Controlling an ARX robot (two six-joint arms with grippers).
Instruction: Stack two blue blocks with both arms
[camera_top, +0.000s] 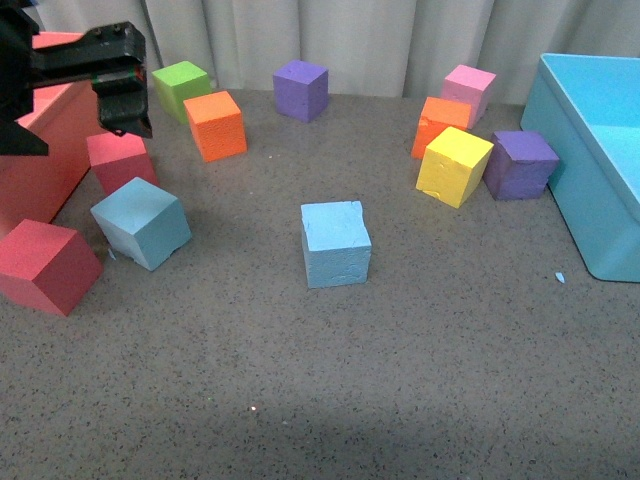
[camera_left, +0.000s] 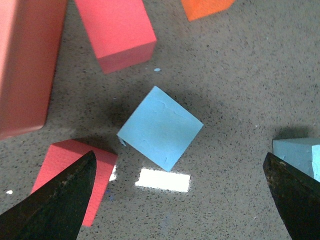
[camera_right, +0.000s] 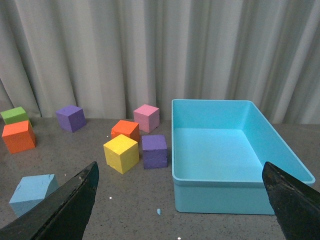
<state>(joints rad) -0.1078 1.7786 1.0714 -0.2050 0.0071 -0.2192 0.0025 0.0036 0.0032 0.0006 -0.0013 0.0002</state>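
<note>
red cubes (camera_top: 45, 265) flank left blue block (camera_top: 140, 222), centre open

Soft, even light; all three views are bright. Front view: a darker shadow band crosses the near tabletop (camera_top: 320, 445), and the left gripper (camera_top: 122, 100) is underexposed, nearly detail-less. Left wrist view: a white rectangular glare patch sits just beside the blue block (camera_left: 161, 127), cube shadows soft. Right wrist view is sharp, the right gripper (camera_right: 180, 205) a black silhouette.

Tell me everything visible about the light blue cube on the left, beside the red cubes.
The left blue block is a sky-blue foam cube with chipped edges and faint cracks. It sits on the grey speckled table, turned diagonally, between red cubes but seemingly touching none. The open left pincer hangs above it.
</note>
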